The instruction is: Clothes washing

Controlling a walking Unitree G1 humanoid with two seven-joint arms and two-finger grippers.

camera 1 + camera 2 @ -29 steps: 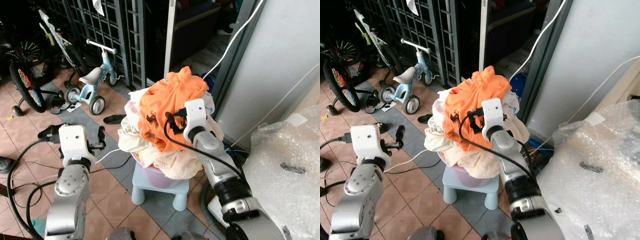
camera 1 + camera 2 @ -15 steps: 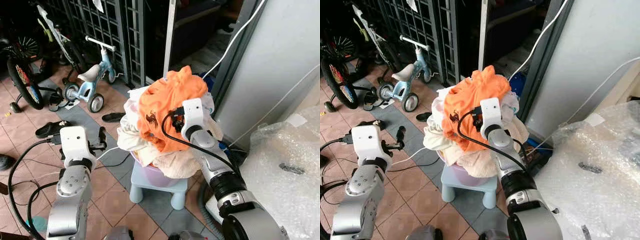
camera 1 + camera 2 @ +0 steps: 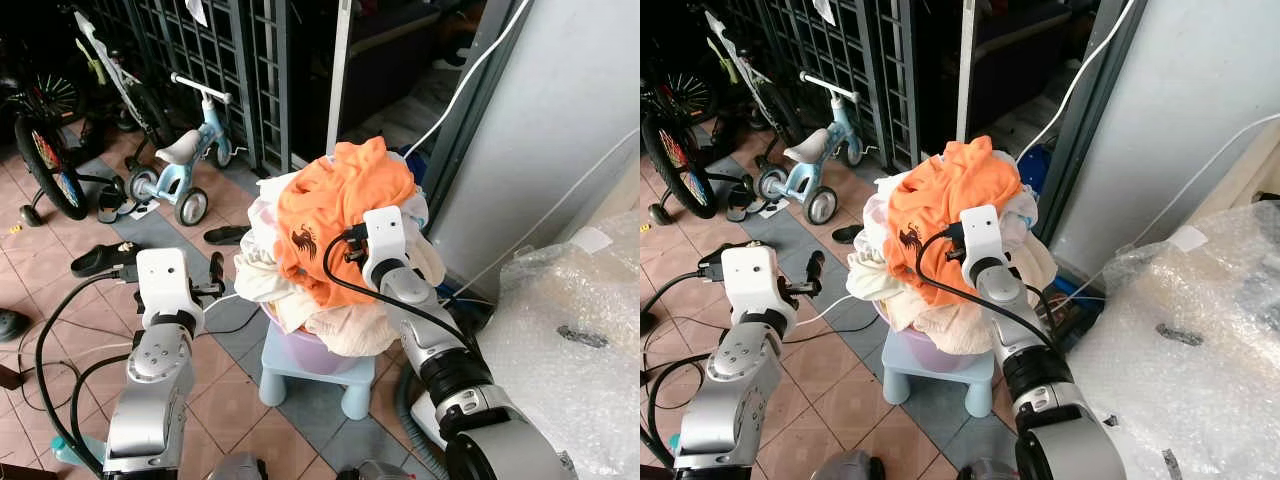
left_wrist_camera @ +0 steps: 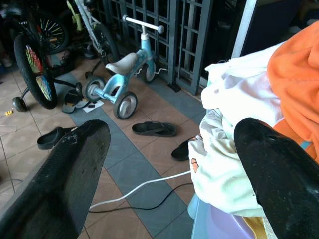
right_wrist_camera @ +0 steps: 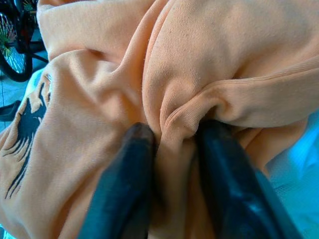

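Right wrist view showed the right gripper pinched on a fold of the orange shirt atop the pile; the left gripper gaped empty at its 9 o'clock.

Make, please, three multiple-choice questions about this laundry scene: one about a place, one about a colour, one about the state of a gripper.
1. Where does the purple basin of clothes stand?
A. on the tiled floor
B. on a light blue stool
C. on the bubble wrap

2. What colour is the garment on top of the pile?
A. orange
B. green
C. black

3. What is the right gripper doing?
A. hanging open in the air
B. holding a slipper
C. pinching a fold of the top garment

Answers:
1. B, the light blue stool is under the basin.
2. A, the orange shirt crowns the heap.
3. C, the right wrist view shows both fingers closed on orange cloth, while the left gripper is open beside the pile.
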